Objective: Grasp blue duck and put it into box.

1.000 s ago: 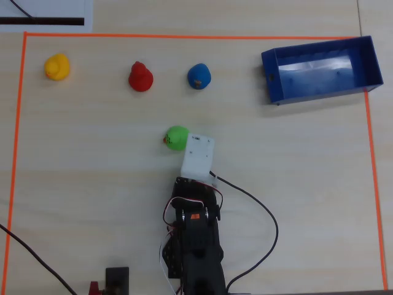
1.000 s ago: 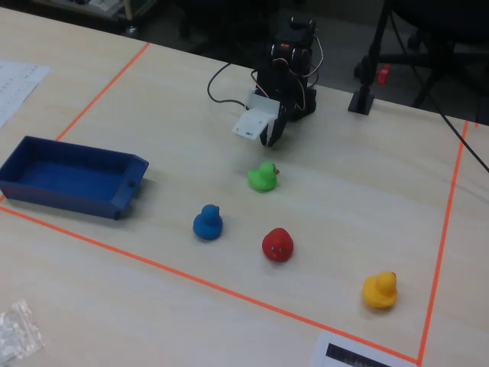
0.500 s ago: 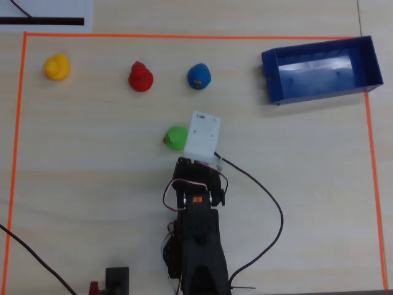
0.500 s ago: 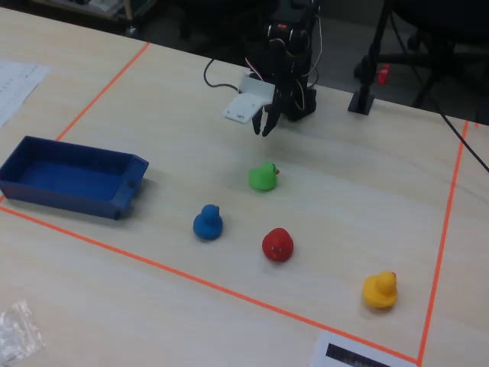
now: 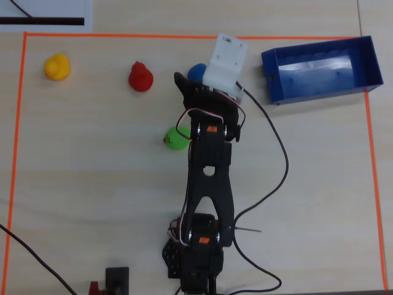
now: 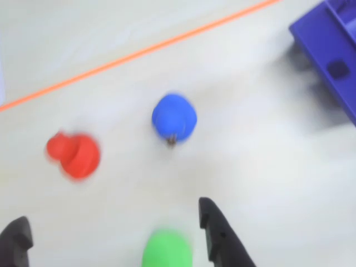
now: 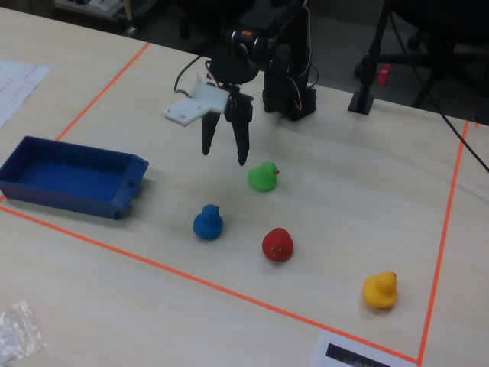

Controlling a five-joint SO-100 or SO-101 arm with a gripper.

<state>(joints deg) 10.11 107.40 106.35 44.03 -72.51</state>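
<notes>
The blue duck (image 7: 208,222) stands on the table, apart from the other ducks; in the wrist view it (image 6: 174,117) lies ahead of the jaws, and in the overhead view it (image 5: 196,71) is partly hidden by the white wrist mount. The dark-blue box (image 7: 61,200) sits empty at the left of the fixed view, also seen in the overhead view (image 5: 319,92) and the wrist view (image 6: 328,50). My gripper (image 7: 224,155) is open and empty, raised above the table short of the blue duck. In the wrist view the gripper (image 6: 111,214) has its jaws wide apart.
A green duck (image 7: 263,177) sits just beside the fingers, and shows low between them in the wrist view (image 6: 167,249). A red duck (image 7: 278,245) and a yellow duck (image 7: 380,290) stand further off. Orange tape (image 5: 184,35) borders the work area. A cable (image 5: 279,153) trails by the arm.
</notes>
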